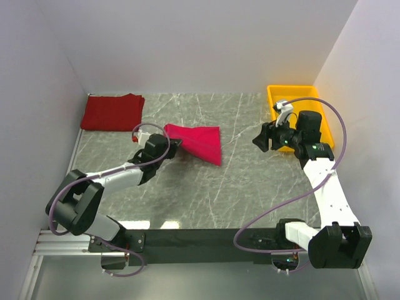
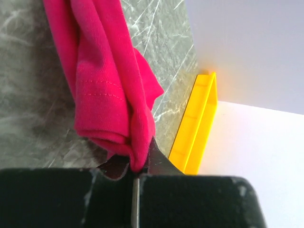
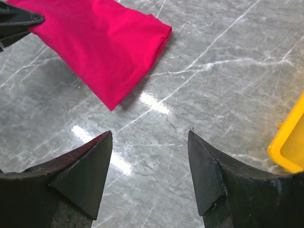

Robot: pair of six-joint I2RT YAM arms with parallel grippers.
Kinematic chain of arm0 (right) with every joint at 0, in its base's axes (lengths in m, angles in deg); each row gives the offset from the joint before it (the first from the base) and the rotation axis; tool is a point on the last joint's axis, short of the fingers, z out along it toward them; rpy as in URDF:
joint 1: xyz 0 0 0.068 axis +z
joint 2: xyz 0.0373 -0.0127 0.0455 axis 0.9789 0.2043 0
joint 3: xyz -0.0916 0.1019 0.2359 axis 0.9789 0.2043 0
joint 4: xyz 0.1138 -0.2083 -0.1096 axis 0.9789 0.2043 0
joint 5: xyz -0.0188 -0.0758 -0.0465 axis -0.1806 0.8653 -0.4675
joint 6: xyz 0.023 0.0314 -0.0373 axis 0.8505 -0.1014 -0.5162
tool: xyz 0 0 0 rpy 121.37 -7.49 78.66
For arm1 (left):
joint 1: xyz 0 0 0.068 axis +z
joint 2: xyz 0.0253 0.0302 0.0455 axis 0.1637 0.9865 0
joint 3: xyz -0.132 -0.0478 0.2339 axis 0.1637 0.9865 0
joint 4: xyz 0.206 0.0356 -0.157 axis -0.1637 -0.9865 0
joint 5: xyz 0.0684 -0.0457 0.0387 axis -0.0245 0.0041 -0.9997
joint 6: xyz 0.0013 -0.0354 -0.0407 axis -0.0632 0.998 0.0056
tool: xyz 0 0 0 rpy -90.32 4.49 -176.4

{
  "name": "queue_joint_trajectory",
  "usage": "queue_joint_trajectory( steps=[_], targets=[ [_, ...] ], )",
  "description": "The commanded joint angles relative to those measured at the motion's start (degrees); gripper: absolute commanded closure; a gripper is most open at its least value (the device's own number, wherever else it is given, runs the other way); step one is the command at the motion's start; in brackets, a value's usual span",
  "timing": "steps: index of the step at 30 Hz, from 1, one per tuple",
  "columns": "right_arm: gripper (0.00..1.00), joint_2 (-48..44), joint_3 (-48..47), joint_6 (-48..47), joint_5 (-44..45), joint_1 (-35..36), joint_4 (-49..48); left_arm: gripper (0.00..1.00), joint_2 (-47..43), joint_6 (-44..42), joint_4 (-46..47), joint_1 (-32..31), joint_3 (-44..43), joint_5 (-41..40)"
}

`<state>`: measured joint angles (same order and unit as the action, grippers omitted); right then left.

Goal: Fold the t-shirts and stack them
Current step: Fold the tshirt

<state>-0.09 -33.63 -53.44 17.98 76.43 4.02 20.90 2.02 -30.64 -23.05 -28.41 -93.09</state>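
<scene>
Right now, left end effector (image 1: 175, 145) pinches the crimson t-shirt (image 1: 200, 142).

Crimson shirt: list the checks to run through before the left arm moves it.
1. Left tool shut on crimson shirt: ok.
2. Right tool open, empty, apart from that shirt: ok.
3. Crimson shirt lying flat: not ok, bunched at the grip.
4. Dark shirt folded in the far left corner, nothing on it: ok.
5. Tray apart from both shirts: ok.
6. Grip holds every layer: cannot tell.
</scene>
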Motion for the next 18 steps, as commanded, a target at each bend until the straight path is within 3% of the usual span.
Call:
queue_joint_trajectory(
  steps=[1,8,18],
  targets=[
    [0.29,0.13,-0.47,0.17,-1.23,-0.5,-1.41,1.0,-2.25,-2.48,-1.31,1.88,-3.22,3.04],
    [0.29,0.48,-0.73,-0.18,-1.24,-0.5,-1.32,1.0,-4.79,0.5,-0.88,2.67,0.37,5.59],
    [0.29,1.09,0.5,0.08,-1.59,-0.59,-2.2,1.0,-11.48,4.64,3.88,2.5,17.95,7.7]
  ],
)
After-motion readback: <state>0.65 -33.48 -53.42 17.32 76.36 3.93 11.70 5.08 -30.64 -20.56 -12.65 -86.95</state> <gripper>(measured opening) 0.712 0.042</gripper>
